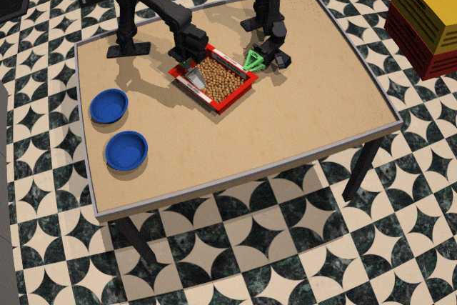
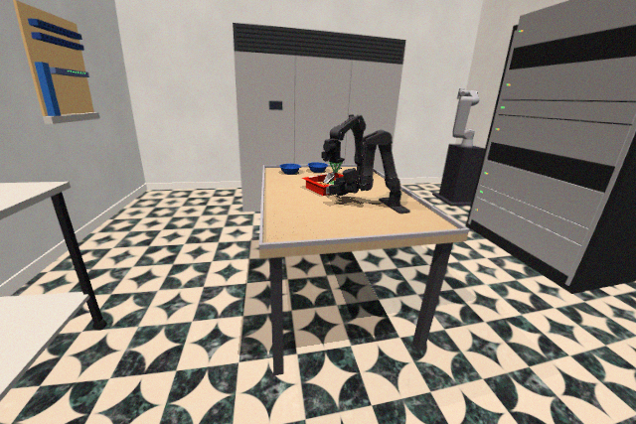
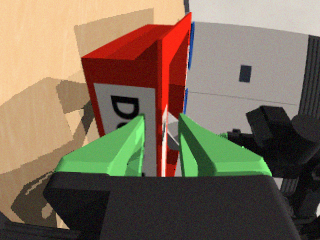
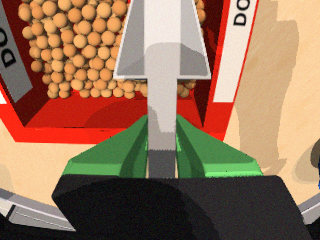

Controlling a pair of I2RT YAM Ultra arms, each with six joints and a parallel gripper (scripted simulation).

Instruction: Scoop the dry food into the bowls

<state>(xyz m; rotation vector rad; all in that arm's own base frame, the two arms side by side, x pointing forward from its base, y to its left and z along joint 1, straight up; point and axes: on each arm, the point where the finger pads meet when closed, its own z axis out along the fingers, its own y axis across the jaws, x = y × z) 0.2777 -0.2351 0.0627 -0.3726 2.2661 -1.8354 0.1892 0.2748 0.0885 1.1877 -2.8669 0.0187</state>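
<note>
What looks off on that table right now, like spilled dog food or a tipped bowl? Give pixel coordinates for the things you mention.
Nothing stands out: the kibble (image 1: 223, 81) (image 4: 90, 40) I can see lies inside the red box (image 1: 235, 93) (image 2: 315, 186) (image 3: 120, 70) (image 4: 100, 135), and both blue bowls stand upright.

2 blue bowls (image 1: 126, 151) (image 2: 290, 169), 1 red box (image 1: 235, 93) (image 2: 317, 186) (image 3: 120, 71), 1 scoop (image 1: 196, 78) (image 2: 328, 177) (image 4: 162, 95), 2 arms, approx. dozens of food pcs (image 1: 221, 78) (image 4: 92, 45)
</note>
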